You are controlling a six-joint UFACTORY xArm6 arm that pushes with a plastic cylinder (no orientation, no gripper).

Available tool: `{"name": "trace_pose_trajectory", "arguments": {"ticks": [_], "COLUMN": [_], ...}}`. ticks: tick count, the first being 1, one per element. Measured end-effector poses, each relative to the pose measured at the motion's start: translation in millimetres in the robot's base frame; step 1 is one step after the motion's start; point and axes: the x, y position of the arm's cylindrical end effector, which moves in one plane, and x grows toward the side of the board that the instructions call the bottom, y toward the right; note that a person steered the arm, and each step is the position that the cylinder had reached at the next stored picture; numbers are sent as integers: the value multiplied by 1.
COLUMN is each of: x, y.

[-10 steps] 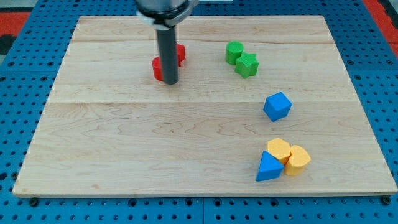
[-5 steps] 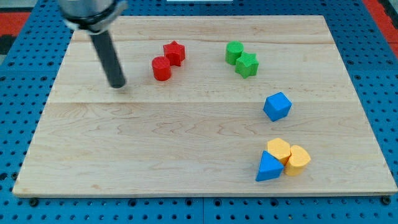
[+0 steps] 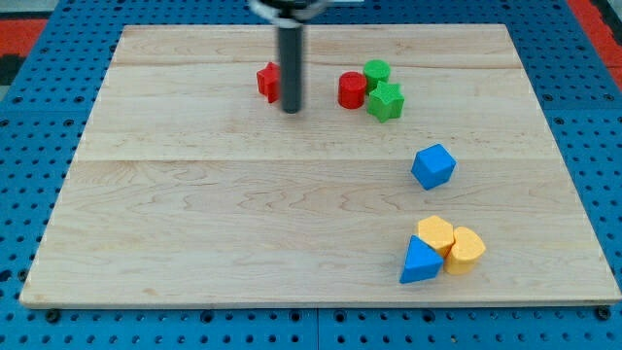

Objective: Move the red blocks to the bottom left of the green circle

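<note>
My tip rests on the board just right of and below the red star block, which the rod partly hides. The red cylinder stands to the right, touching or nearly touching the green circle block at its lower left. The green star block sits just below the green circle and right of the red cylinder.
A blue cube lies at the right middle. Two yellow blocks and a blue triangular block cluster at the lower right. The wooden board lies on a blue pegboard.
The red cylinder has moved right, up against the green blocks. The green circle has shifted slightly right and up. My tip has swung from the board's left to beside the red star.
</note>
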Motion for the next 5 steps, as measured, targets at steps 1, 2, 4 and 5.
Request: {"name": "trace_pose_trajectory", "arguments": {"ticks": [1,2,4,5], "x": [-23,-52,-16,13], "y": [-75,-15,38,29]}}
